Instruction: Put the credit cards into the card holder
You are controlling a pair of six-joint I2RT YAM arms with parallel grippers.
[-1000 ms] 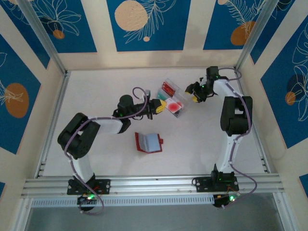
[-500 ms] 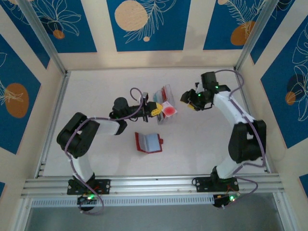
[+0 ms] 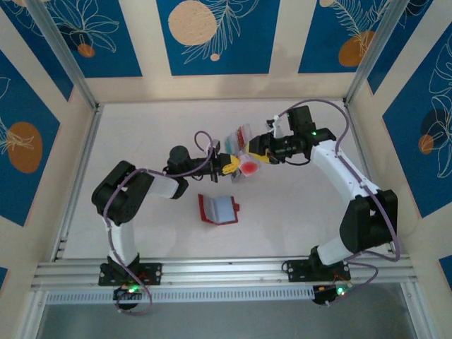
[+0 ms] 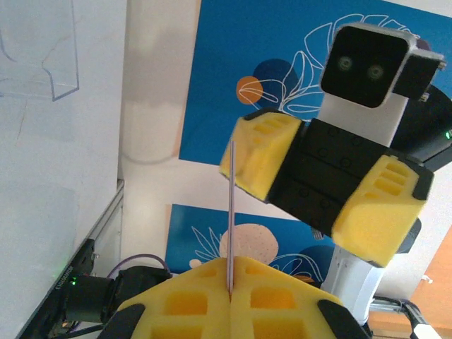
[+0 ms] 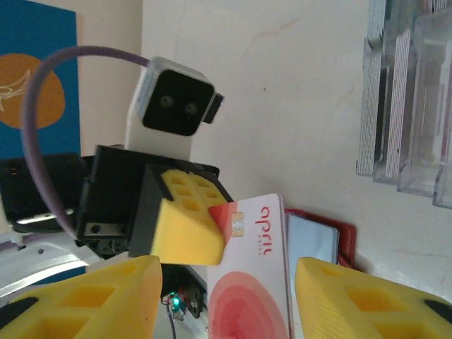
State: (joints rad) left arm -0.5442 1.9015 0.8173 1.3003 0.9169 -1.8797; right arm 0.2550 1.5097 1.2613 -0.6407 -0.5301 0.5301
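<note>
The white table point(image 3: 141, 141) carries the clear plastic box point(image 3: 239, 135), which sits beyond the card holder point(image 3: 217, 209), toward the back wall. The red card holder lies open and flat with its pale pockets up. Just past the holder's far edge, the left gripper point(image 3: 227, 164) has its fingers clamped tight on one edge of a card. The right gripper point(image 3: 256, 150) faces it from the holder's far right. Its yellow fingers point(image 5: 367, 296) stand parted on either side of the card, with gaps showing. The credit card point(image 5: 248, 282) is white with red circles.
</note>
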